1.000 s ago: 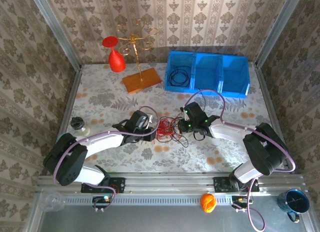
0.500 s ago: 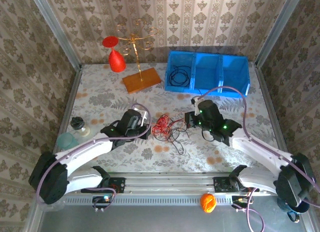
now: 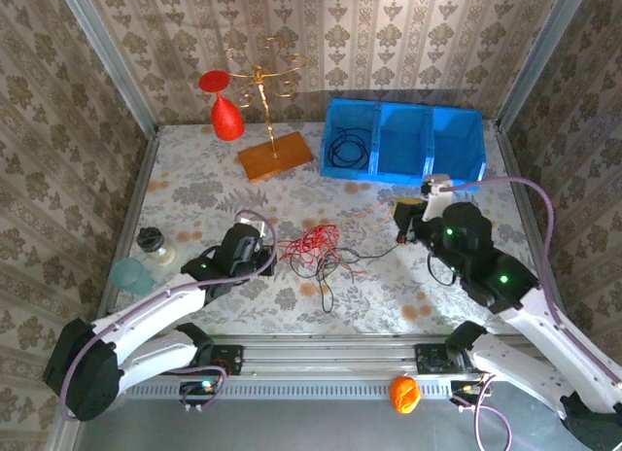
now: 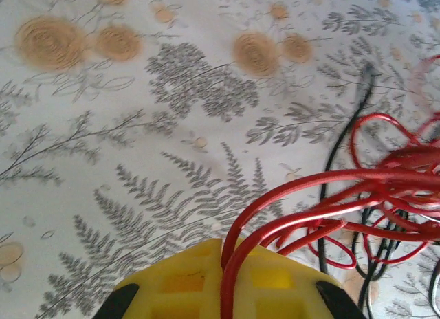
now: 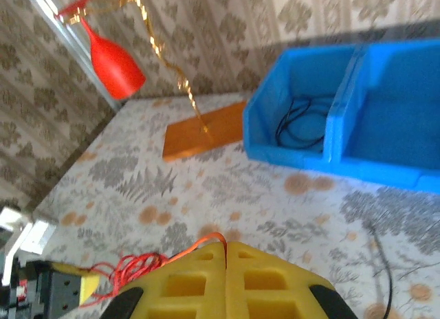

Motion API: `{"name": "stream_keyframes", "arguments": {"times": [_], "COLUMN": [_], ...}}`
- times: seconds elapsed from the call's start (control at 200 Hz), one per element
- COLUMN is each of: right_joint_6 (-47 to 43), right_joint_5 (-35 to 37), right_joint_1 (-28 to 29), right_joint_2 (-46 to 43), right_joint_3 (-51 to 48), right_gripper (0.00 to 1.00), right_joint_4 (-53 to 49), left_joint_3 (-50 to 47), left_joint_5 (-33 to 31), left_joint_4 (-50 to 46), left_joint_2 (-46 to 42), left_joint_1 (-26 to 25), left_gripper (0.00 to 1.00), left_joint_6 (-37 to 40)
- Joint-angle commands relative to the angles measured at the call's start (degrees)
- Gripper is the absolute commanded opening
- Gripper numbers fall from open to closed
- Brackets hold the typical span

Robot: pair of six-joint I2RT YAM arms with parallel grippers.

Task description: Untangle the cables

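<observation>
Over at nine o'clock of the table's centre, the left gripper (image 3: 268,258) hovers a little above the floral table (image 3: 194,193). The wrist camera has it plain: yellow fingers (image 4: 179,284) pressed together, red wire pinched between them. Just beside it, at its three o'clock, the cables (image 3: 309,247) lie mid-table, a loose red bundle threaded with black, one black tail running out toward six o'clock. A thin reddish strand stretches away toward two o'clock and reaches the right gripper (image 3: 402,227), well apart from the bundle. Its fingers (image 5: 261,278) are closed tight, that strand caught at the tips. Up at one o'clock, the blue bin (image 3: 428,174) holds a black coil (image 3: 345,146) in its left compartment.
</observation>
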Motion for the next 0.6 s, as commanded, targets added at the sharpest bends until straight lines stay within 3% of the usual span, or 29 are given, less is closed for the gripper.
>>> {"name": "stream_keyframes", "arguments": {"times": [0.0, 0.305, 0.595], "right_joint_6": [-2.9, -3.8, -1.3], "right_joint_5": [6.8, 10.1, 5.0], "right_joint_1": [-0.2, -1.2, -2.4], "right_joint_2": [-2.6, -5.5, -0.7], "right_joint_3": [2.4, 2.3, -4.7], "right_gripper": [0.0, 0.0, 0.0], "right_joint_4": [-3.5, -4.8, -5.2], "left_joint_3": [-1.7, -3.2, -3.8], "left_joint_5": [-3.0, -1.8, 0.7], "left_joint_4": [-1.4, -3.1, -1.5], "left_joint_2": [-2.8, -5.9, -5.2], "left_joint_1": [1.6, 5.6, 6.9], "left_gripper": [0.0, 0.0, 0.0], "left_joint_6": [-2.6, -3.0, -3.4]}}
